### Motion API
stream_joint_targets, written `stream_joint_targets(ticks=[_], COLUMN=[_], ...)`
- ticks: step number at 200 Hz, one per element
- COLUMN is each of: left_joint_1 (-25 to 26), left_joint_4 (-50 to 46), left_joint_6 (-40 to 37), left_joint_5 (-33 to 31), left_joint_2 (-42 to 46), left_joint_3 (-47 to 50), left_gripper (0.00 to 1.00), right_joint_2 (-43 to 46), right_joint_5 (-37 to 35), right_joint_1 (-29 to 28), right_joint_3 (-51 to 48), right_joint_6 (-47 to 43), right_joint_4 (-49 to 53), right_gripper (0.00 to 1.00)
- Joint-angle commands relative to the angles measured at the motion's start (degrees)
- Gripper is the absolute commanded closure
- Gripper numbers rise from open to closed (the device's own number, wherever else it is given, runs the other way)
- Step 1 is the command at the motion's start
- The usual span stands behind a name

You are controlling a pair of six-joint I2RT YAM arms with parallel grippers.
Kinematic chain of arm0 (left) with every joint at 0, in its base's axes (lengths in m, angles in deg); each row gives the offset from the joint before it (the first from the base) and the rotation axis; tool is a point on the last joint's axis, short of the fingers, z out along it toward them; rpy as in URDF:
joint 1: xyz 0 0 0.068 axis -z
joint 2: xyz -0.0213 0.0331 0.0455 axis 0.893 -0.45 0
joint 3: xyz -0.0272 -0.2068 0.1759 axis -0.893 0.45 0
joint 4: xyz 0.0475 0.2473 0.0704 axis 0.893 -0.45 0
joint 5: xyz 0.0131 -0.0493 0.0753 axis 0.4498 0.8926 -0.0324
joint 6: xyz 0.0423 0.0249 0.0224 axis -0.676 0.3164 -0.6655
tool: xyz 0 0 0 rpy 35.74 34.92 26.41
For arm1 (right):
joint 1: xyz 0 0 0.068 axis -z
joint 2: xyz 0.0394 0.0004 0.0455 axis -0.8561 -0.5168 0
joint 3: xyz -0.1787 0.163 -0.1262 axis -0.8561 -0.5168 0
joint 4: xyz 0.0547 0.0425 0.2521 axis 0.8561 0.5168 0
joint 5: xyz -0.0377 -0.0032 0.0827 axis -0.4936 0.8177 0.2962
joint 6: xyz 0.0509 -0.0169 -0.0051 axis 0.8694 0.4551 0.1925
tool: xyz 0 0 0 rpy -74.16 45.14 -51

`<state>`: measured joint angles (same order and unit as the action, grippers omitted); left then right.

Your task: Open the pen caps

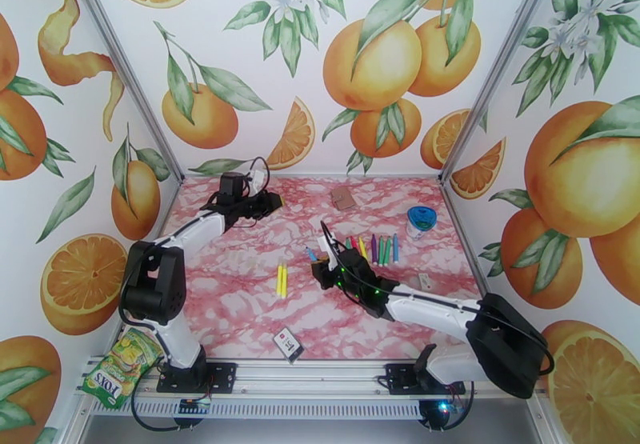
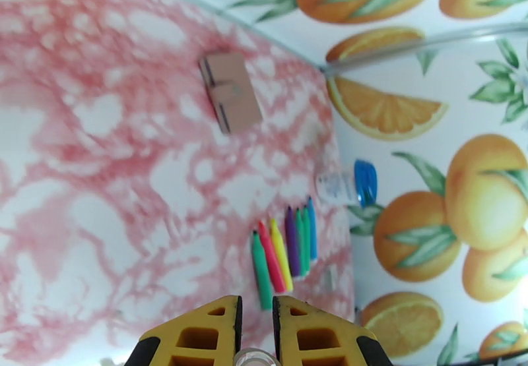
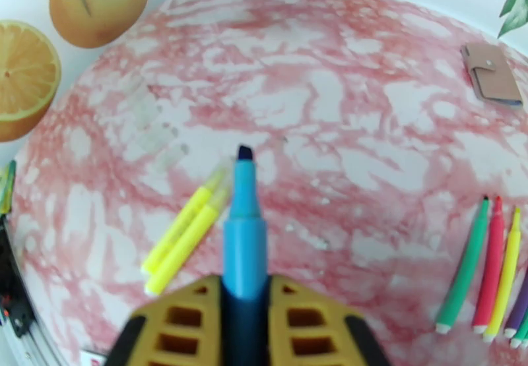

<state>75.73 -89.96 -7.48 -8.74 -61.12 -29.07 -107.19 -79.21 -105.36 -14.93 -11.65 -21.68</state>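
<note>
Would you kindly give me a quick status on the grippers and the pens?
Left gripper shut, back left. Right gripper shut on blue marker, cap off, tip bare. Two yellow markers lie beside its tip.

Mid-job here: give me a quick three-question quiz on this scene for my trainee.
1. True or false: the right gripper is shut on a blue marker.
2. How many yellow markers lie side by side near the table's middle?
3. Which lies nearest the blue-lidded container? A) the row of markers B) the brown wallet C) the black-and-white card

Key: 1 true; 2 two; 3 A.
</note>
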Motion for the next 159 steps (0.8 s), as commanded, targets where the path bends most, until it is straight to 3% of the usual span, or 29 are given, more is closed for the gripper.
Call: stream_joint_targets(ticks=[1, 47, 97, 126, 159], left_joint_1=[0.8, 0.89, 2.89, 5.92, 8.61], left_joint_4=[0.15, -17.74, -36.78, -42.66, -43.62], left_joint_6=[-1.33, -14.94, -26.77, -29.55, -29.79], left_joint_5=[-0.64, -4.82, -16.59, -24.28, -26.59], left_joint_2=[-0.47, 1.99, 5.74, 6.29, 5.97], left_joint_3=[-2.56, -5.55, -5.49, -4.16, -2.82], left_gripper=[1.0, 1.0, 1.0, 1.0, 1.0], right_joint_2=[1.91, 1.14, -0.77, -2.94, -6.2], right_joint_5=[-0.74, -5.86, -10.75, -13.21, -15.4], right_joint_1=[-0.11, 1.23, 3.29, 4.02, 4.48], right_joint_3=[0.07, 1.44, 2.65, 4.44, 6.72], right_joint_6=[-0.79, 0.69, 3.88, 5.45, 6.58], right_joint_4=[0.93, 3.14, 4.39, 5.93, 7.22], right_gripper=[1.0, 0.99, 0.99, 0.99, 0.99])
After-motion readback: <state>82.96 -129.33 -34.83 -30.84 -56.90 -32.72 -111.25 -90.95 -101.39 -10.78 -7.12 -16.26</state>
